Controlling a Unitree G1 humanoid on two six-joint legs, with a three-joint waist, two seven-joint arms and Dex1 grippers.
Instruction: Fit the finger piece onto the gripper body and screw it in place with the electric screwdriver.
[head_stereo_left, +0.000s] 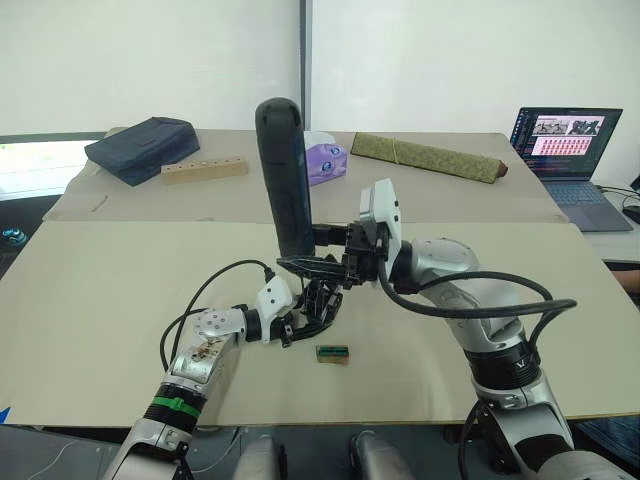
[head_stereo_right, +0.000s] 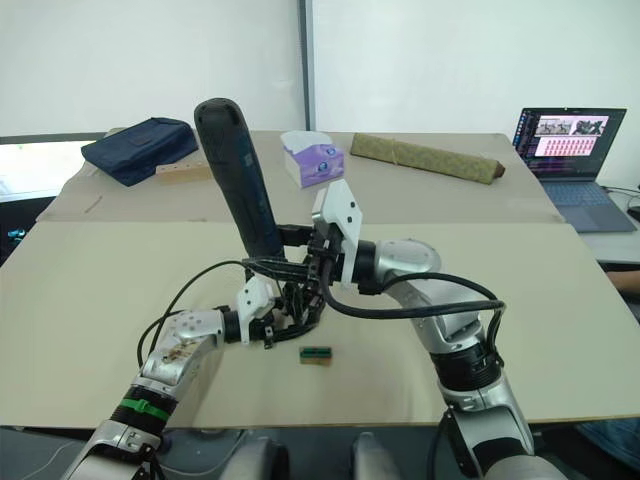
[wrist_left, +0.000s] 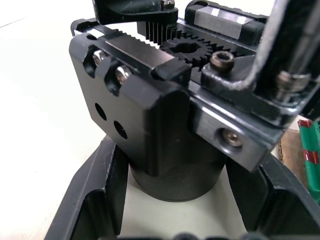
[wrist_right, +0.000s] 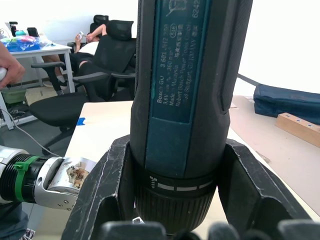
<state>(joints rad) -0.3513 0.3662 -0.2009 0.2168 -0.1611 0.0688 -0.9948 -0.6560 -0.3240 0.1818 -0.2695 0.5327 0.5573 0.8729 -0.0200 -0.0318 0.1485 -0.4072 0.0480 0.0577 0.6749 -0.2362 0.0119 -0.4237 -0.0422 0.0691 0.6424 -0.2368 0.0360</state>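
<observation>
The electric screwdriver (head_stereo_left: 283, 175) stands nearly upright over the table's middle, rounded end up. My right gripper (head_stereo_left: 305, 250) is shut on its lower part, and its fingers (wrist_right: 102, 192) clasp the collar. Below it sits the gripper body (head_stereo_left: 318, 298), a black block with a gear and a toothed rail, and my left gripper (wrist_left: 185, 170) is shut on its round base. A black block with two screw heads (wrist_left: 131, 95) sits on the rail. It looks like the finger piece's base, and its pointed end is hidden. The screwdriver's thin tip (wrist_left: 286, 80) reaches the body's bracket.
A small green box (head_stereo_left: 332, 352) lies just in front of the grippers. At the back stand a dark blue bag (head_stereo_left: 143, 146), a wooden block with holes (head_stereo_left: 204, 170), a tissue box (head_stereo_left: 325, 160) and an olive rolled mat (head_stereo_left: 428, 157). A laptop (head_stereo_left: 570, 150) is at far right.
</observation>
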